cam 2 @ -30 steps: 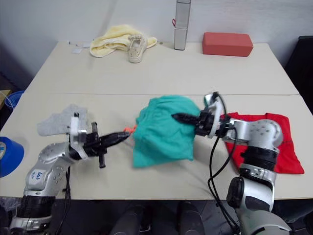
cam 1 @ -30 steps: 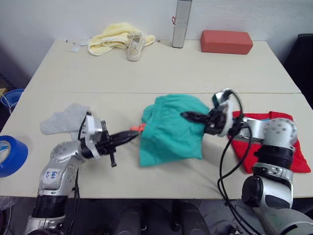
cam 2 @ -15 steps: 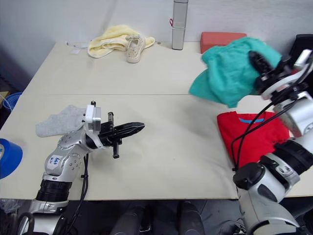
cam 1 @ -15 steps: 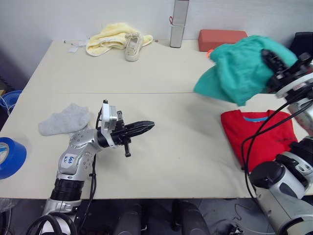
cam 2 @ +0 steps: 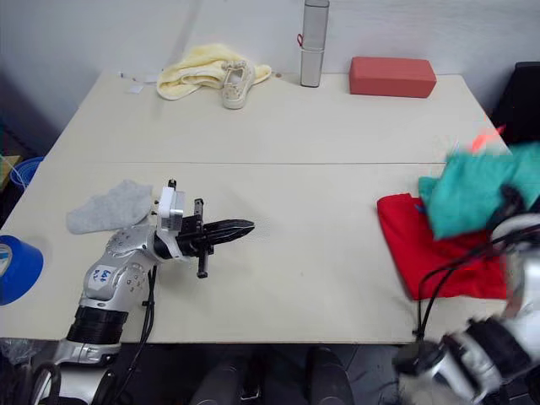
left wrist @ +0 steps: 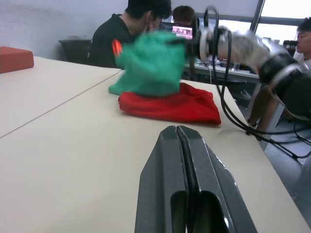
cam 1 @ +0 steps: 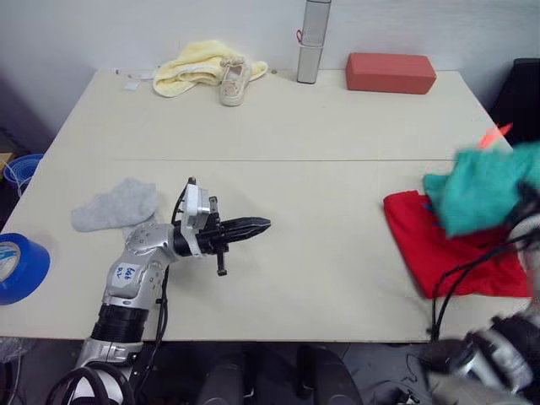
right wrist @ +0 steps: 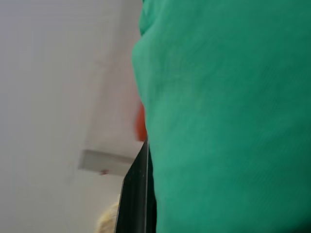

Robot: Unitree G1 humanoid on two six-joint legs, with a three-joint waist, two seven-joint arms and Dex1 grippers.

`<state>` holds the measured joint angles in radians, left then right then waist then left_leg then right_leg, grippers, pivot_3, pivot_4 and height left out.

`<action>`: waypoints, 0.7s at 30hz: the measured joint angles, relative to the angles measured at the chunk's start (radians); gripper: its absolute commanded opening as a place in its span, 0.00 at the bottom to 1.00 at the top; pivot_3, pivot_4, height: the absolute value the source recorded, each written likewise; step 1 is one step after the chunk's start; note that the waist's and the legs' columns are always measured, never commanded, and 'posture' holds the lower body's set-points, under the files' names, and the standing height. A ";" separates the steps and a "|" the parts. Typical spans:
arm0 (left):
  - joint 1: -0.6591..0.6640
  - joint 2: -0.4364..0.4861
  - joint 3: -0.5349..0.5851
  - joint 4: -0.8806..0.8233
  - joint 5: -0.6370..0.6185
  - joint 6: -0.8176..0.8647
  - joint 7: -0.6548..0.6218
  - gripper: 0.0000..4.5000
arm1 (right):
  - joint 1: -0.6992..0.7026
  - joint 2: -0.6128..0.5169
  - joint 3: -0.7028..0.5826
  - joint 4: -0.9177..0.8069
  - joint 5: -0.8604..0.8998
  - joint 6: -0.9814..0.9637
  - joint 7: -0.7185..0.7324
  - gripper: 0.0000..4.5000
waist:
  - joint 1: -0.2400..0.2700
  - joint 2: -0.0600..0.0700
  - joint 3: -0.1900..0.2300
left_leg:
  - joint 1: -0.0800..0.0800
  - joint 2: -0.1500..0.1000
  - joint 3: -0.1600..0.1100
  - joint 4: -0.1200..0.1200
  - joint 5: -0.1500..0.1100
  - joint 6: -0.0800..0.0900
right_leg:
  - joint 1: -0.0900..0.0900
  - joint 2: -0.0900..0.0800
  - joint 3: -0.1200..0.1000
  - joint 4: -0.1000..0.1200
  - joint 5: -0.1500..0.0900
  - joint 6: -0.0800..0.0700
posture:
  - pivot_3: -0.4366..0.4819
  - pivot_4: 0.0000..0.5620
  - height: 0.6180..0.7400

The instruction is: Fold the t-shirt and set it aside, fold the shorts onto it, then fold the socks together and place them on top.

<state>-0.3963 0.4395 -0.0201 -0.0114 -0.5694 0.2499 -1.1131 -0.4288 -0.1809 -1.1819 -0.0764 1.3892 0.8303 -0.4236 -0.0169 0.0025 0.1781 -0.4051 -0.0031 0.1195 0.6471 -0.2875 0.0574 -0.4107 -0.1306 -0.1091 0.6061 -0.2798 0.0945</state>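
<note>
Shorts held above t-shirt at the tabletop's right edge.
Right pincer [cam 2: 506, 202] grasped the shorts [cam 1: 485, 190] over the t-shirt [cam 1: 439, 249]; left wrist view showed seated people [left wrist: 121, 34]; left pincer [cam 1: 253, 225] clenched, empty.

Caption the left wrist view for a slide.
Closed left hand faces the right hand carrying teal shorts over the folded red t-shirt.

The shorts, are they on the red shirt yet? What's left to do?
Nearly. The t-shirt lies folded at the table's right edge. The right gripper holds the shorts bunched just above it. The socks wait unfolded on the left, beside the shut, empty left gripper.
</note>
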 measured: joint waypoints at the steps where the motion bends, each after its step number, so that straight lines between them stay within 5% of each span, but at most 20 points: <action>1: 0.007 0.001 -0.001 -0.006 0.002 0.001 0.000 0.00 | 0.057 0.039 0.005 -0.012 0.001 -0.030 -0.011 0.01 | 0.001 0.002 0.001 | 0.000 0.000 0.000 0.000 0.000 0.000 | 0.000 0.000 0.001 0.000 0.000 0.000 | 0.48 0.27 1.00; 9: 0.020 0.005 0.001 -0.023 0.003 0.013 0.006 0.00 | 0.217 0.055 0.122 -0.141 0.112 -0.165 -0.047 0.01 | -0.012 0.006 0.003 | 0.002 -0.001 0.000 0.000 0.000 0.000 | -0.001 -0.001 0.003 -0.001 0.001 0.000 | 0.48 0.27 1.00; 21: 0.031 -0.015 -0.005 -0.023 0.014 0.000 0.006 0.00 | 0.069 -0.233 0.193 -0.124 0.321 -0.335 -0.013 0.01 | -0.008 0.009 0.005 | 0.002 -0.001 0.000 0.001 0.000 0.001 | -0.001 -0.001 0.002 -0.001 0.001 0.000 | 0.48 0.27 1.00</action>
<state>-0.3650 0.4243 -0.0255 -0.0341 -0.5556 0.2496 -1.1072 -0.3594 -0.4135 -0.9886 -0.2001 1.7104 0.4958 -0.4367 -0.0251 0.0113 0.1828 -0.4033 -0.0040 0.1198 0.6477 -0.2872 0.0583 -0.4115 -0.1318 -0.1066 0.6050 -0.2793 0.0944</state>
